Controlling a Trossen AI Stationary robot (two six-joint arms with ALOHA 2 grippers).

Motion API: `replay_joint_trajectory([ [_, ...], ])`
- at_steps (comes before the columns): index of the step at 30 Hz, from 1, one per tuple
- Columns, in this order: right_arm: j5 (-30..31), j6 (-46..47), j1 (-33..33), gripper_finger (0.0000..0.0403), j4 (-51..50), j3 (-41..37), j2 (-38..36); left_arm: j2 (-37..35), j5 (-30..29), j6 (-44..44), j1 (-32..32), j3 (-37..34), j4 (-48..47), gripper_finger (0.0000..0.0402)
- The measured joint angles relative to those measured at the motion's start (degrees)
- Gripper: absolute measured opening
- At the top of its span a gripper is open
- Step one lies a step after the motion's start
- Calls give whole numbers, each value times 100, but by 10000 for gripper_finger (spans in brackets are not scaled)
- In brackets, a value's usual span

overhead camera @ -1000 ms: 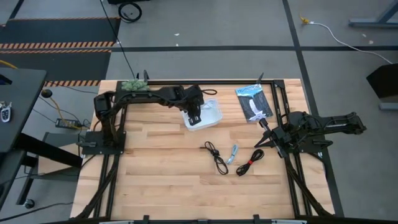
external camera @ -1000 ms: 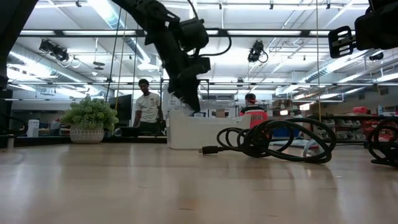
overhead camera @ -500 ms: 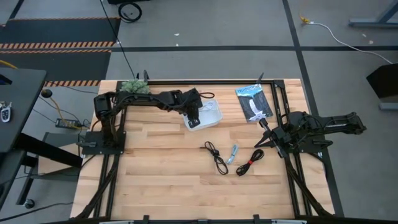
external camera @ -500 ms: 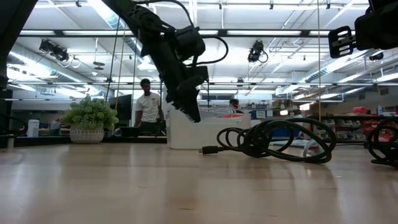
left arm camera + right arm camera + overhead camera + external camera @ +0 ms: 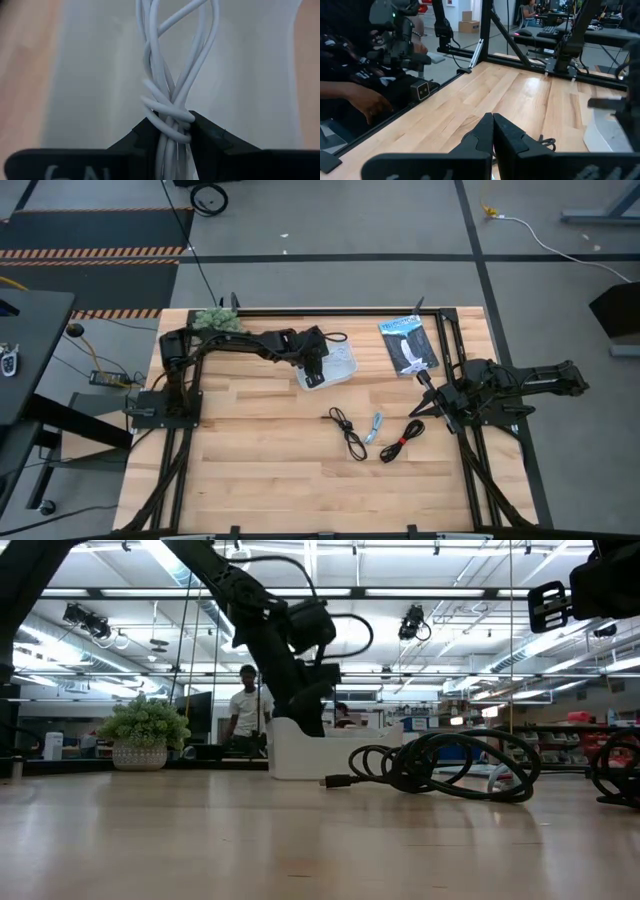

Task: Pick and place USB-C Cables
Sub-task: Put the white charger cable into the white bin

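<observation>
The left gripper (image 5: 169,131) pinches the white cable (image 5: 167,85) over the white bin (image 5: 340,366). The right gripper (image 5: 424,406), fingers pressed together, waits at the table's right edge, near the black cable (image 5: 347,431), blue-grey cable (image 5: 374,425) and red-tied cable (image 5: 401,440)

We see a table (image 5: 270,470) of pale planked wood with a smooth, faintly shiny finish. The white cable (image 5: 170,95) looks like smooth, slightly glossy plastic, and the fingers (image 5: 145,137) gripping it like matt black plastic. The white bin (image 5: 330,748) looks like smooth matt plastic.
</observation>
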Motion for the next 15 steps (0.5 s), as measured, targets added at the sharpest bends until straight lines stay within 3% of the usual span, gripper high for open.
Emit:
replay_joint_trajectory([
  [15, -2, 0, 2, 16, 72, -2, 0, 206, -15, 283, -2, 7, 35, 98],
])
